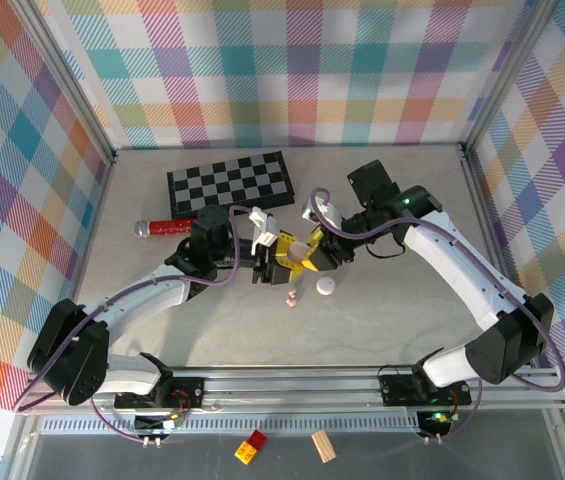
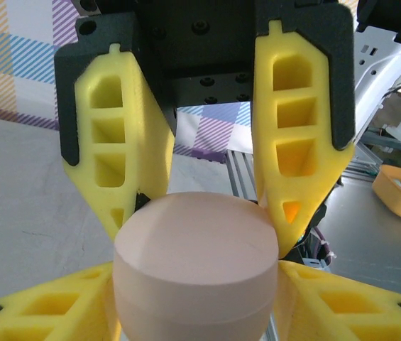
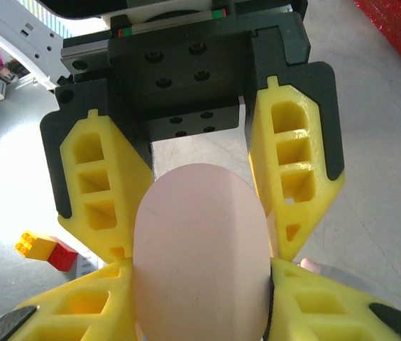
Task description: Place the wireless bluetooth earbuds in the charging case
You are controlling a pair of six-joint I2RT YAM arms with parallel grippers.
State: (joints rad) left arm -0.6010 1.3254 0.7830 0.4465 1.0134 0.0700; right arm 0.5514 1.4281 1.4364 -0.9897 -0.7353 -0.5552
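The pale pink pebble-like charging case [image 1: 301, 249] hangs above mid-table between both grippers. My left gripper [image 1: 284, 253] comes from the left. In the left wrist view its yellow fingers [image 2: 44, 305] press both sides of the closed case [image 2: 196, 263]. My right gripper [image 1: 315, 256] comes from the right and is shut on the case [image 3: 200, 249] across its narrow width, fingers [image 3: 314, 305] against it. Two tiny pink earbuds lie on the table just below the grippers, and show again as the earbuds [image 3: 311, 266] beside the case.
A white pebble-like case [image 1: 326, 287] lies just right of the earbuds. A checkerboard [image 1: 230, 183] and a red glittery tube [image 1: 167, 227] sit behind the left arm. A red-and-yellow brick [image 1: 252, 449] and a wooden block [image 1: 323, 446] lie on the front ledge.
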